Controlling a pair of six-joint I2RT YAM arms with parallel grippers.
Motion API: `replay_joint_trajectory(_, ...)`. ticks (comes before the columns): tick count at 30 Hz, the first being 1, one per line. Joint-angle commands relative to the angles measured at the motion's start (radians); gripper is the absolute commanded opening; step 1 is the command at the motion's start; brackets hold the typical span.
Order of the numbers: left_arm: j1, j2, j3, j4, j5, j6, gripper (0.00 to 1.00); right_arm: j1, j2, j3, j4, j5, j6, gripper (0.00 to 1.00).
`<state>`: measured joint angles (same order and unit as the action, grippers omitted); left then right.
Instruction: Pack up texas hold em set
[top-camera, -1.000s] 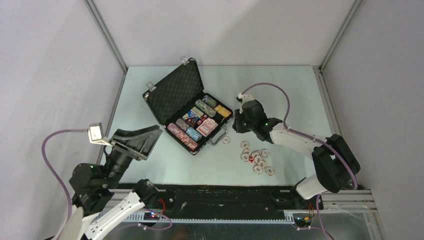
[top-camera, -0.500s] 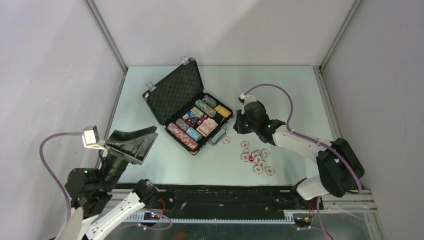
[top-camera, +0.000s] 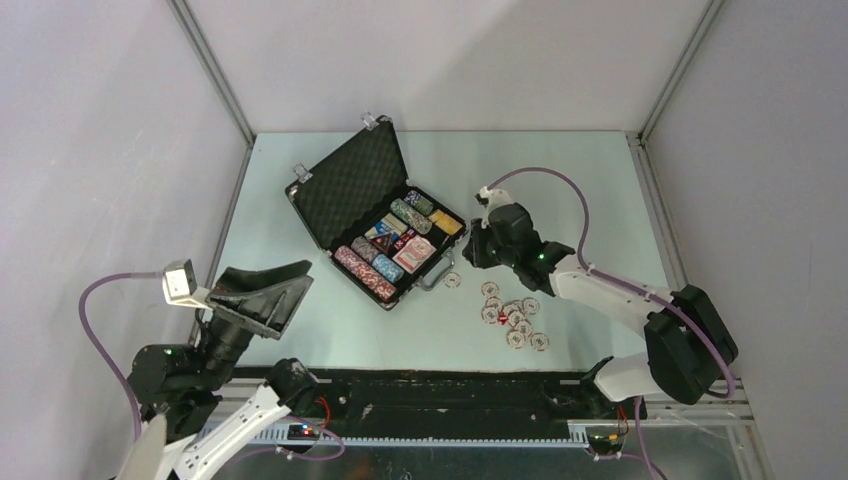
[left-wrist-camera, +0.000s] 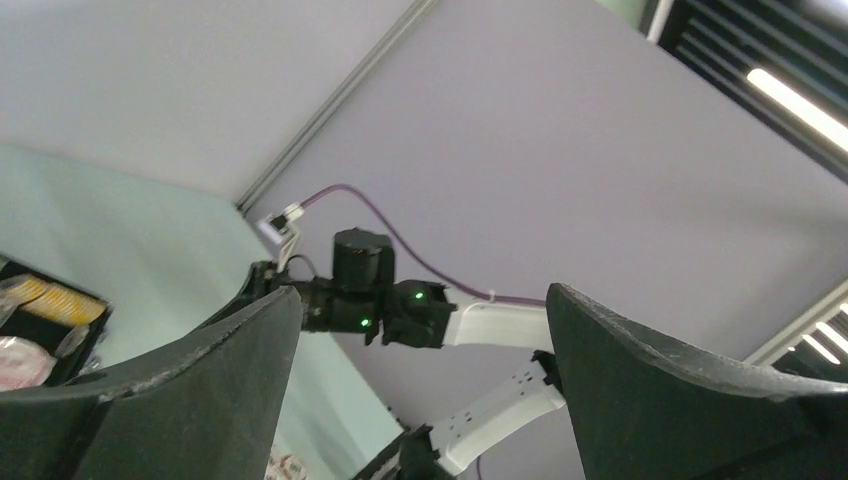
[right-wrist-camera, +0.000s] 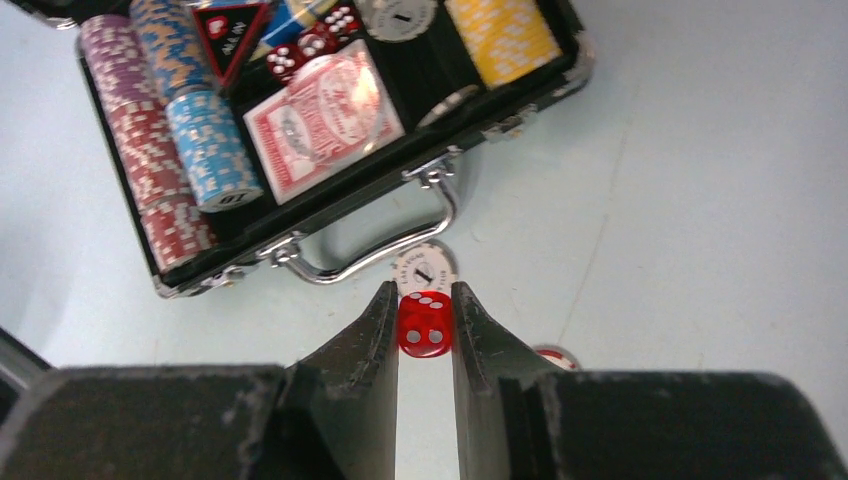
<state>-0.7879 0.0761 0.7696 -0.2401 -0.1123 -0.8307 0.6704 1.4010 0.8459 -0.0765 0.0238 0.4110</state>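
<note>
The black case (top-camera: 322, 236) lies open in the middle of the table, its foam lid (top-camera: 350, 185) tilted back. It holds rows of coloured chips (right-wrist-camera: 210, 150), a red card deck (right-wrist-camera: 320, 120) and red dice (right-wrist-camera: 320, 40). Just in front of the case's silver handle (right-wrist-camera: 385, 262), my right gripper (right-wrist-camera: 425, 300) is shut on a red die (right-wrist-camera: 425, 325), held above a white chip (right-wrist-camera: 425, 268). Several loose chips (top-camera: 515, 320) lie on the table to the right. My left gripper (top-camera: 265, 290) hangs open at the near left, holding nothing.
Grey walls with metal frame posts enclose the table on three sides. In the left wrist view the right arm (left-wrist-camera: 400, 310) shows between the wide-open fingers, with a corner of the case (left-wrist-camera: 50, 320) at the left edge.
My left gripper has drawn back only slightly toward the near-left corner. The right arm's elbow has swung right, while its gripper stays by the case's handle.
</note>
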Motion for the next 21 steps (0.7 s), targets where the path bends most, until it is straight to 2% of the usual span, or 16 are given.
replay_joint_trajectory(1,0.001,-0.04,-0.007,-0.11,-0.077,0.045,0.98,0.059,-0.033,-0.002,0.109,0.022,-0.025,0.0)
replay_joint_trajectory(9,0.001,0.027,0.027,-0.302,-0.154,0.142,0.98,0.134,-0.023,0.037,0.185,0.05,-0.066,0.0)
replay_joint_trajectory(21,0.001,0.13,0.088,-0.483,-0.32,0.23,0.98,0.225,0.252,0.277,0.114,0.042,-0.1,0.0)
